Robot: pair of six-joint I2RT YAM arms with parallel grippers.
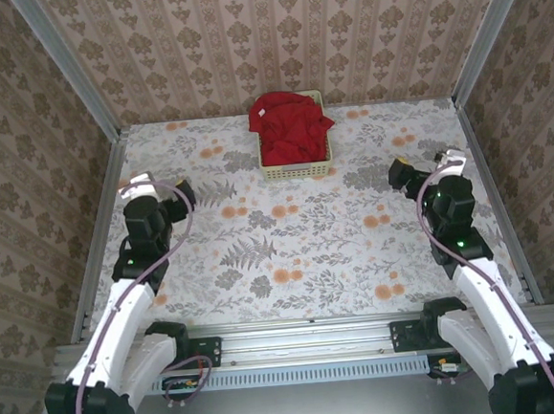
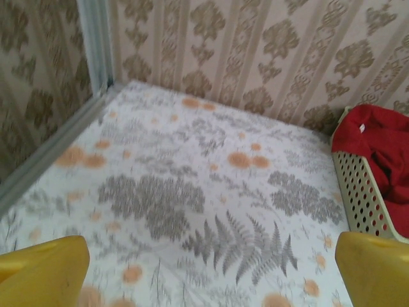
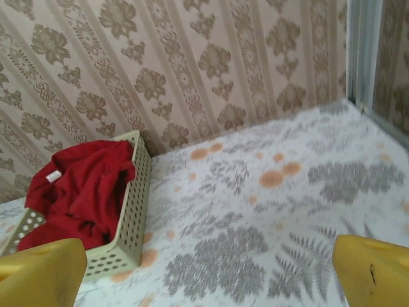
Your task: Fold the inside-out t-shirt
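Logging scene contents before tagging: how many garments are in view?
1: the red t-shirt, bunched in the pale basket at the far middle of the table, spilling over its rim. Anything underneath it would be hidden.

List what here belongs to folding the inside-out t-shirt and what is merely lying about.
For the job:
- inside-out t-shirt, red, bunched up
- left pincer, open
- right pincer, open

Just there:
- pale basket, holding the shirt at the far side
- floral table
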